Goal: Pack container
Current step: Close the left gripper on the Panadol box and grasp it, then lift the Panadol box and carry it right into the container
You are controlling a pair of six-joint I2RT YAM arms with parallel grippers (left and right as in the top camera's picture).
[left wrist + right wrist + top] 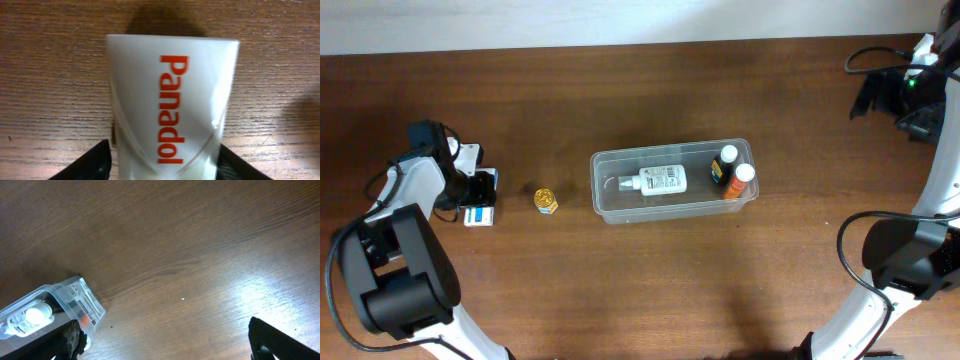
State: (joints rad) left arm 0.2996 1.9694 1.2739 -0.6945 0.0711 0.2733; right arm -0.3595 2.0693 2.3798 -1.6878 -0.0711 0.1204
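Left gripper [164, 152] astride box [170, 90] (perhaps touching)

1. The bench [620, 290] is dark brown wood with a fine grain; a pale surface [620, 20] runs along its far edge.
2. A white Panadol box [170, 110] with red lettering lies flat at the left of the bench.
3. A small yellow object [546, 201] sits just right of the box, apart from it.
4. A white labelled bottle [655, 181] lies on its side in the container [610, 212].
5. At its right end are a white-capped orange bottle [723, 165] and a white-capped dark one [740, 180].
6. A black cable [875, 55] loops at the far right.
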